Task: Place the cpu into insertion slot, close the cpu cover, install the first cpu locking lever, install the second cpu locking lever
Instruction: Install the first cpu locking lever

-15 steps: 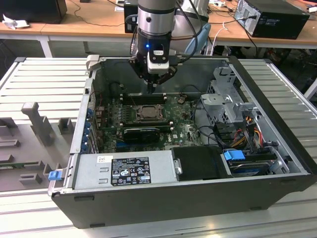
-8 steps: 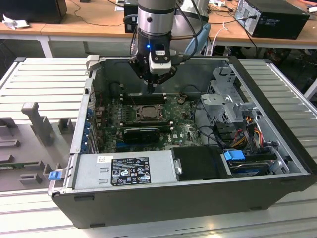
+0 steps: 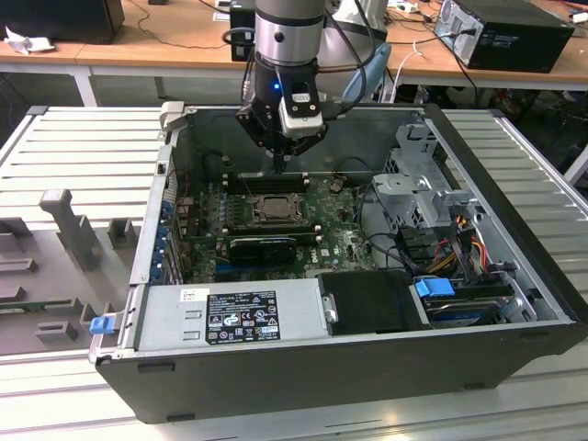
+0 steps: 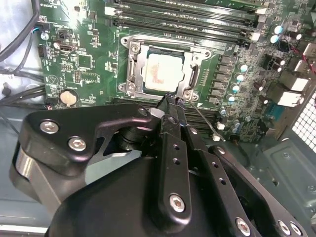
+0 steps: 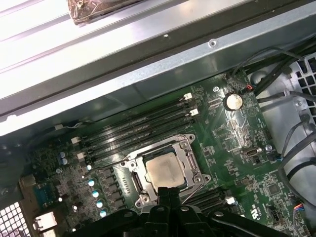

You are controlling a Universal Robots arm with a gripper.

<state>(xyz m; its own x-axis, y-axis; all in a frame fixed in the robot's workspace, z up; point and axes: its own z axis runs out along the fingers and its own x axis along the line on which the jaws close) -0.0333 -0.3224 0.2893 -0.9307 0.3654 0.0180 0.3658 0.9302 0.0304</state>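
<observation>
The cpu (image 4: 159, 72) lies flat in the insertion slot (image 4: 129, 48), its pale silver face showing through the window of the cpu cover (image 4: 132, 65), which lies down over it. In the first wrist view the cpu (image 5: 165, 170) sits framed by the cpu cover (image 5: 190, 163). My gripper (image 4: 170, 100) is shut, its tips pressed together just above the socket's near corner, beside a thin metal locking lever (image 4: 206, 122) that sticks out at a slant. From the exterior view, the gripper (image 3: 280, 166) hangs over the insertion slot (image 3: 273, 209).
The open computer case (image 3: 156, 276) holds the green motherboard (image 4: 89, 64). Memory slots (image 5: 143, 126) run along two opposite sides of the socket. A black heatsink block (image 3: 262, 248), power supply (image 3: 230, 317) and drive cage (image 3: 418, 184) surround it. Cables (image 4: 15, 94) hang near the case wall.
</observation>
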